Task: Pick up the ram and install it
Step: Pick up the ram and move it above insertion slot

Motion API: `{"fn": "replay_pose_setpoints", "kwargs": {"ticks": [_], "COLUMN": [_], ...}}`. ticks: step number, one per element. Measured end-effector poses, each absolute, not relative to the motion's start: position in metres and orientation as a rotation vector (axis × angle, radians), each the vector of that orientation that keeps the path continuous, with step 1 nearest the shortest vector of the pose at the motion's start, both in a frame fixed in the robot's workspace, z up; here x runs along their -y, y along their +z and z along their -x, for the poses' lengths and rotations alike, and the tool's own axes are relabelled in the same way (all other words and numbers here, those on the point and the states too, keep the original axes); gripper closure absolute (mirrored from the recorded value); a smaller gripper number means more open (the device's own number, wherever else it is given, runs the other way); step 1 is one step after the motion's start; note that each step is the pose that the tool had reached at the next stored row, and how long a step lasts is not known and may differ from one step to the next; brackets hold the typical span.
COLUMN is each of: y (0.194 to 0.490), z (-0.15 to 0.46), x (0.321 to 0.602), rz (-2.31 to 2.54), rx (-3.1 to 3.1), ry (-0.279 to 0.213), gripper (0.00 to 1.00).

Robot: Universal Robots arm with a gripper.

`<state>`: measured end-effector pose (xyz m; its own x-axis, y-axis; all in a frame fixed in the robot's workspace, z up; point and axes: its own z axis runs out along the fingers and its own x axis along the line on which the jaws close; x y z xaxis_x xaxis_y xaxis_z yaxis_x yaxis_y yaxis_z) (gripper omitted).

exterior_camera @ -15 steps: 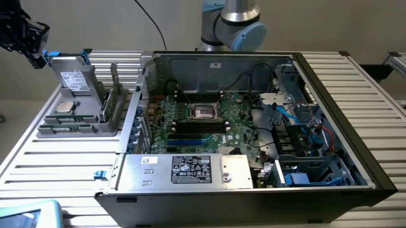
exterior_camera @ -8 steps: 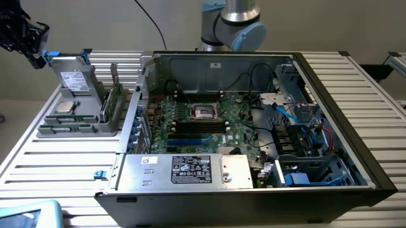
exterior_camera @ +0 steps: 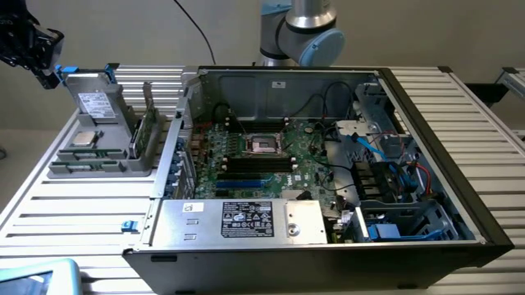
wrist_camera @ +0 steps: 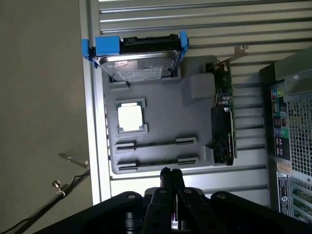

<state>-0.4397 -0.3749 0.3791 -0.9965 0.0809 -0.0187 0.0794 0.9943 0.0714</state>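
claw (wrist_camera: 171, 171) pinched shut (holding nothing); the ram (wrist_camera: 156, 161) stands in the gray holder (wrist_camera: 165, 122) just beyond its tips.

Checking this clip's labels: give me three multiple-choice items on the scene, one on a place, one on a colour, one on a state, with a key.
1. Where is the processor?
A. in the grey holder
B. in the motherboard socket
C. on the power supply

2. What colour are the hard drive's rails?
A. red
B. blue
C. yellow

3. How do the jaws stand?
A. wide open
B. shut on the ram
C. shut, empty

Key:
1 A, it sits in a square pocket of the holder.
2 B, blue pieces flank the hard drive at both ends.
3 C, in the wrist view they meet with nothing between them.
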Motion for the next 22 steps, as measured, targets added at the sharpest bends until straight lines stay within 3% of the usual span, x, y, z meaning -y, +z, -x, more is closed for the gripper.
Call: {"fn": "replay_pose_setpoints", "kwargs": {"ticks": [22], "y": [0.3791], "z": [0.4398], "x": [0.3748], "rz": [0.478], "rx": [-3.095], "ry": [0.114], "gripper": [0.89]}}
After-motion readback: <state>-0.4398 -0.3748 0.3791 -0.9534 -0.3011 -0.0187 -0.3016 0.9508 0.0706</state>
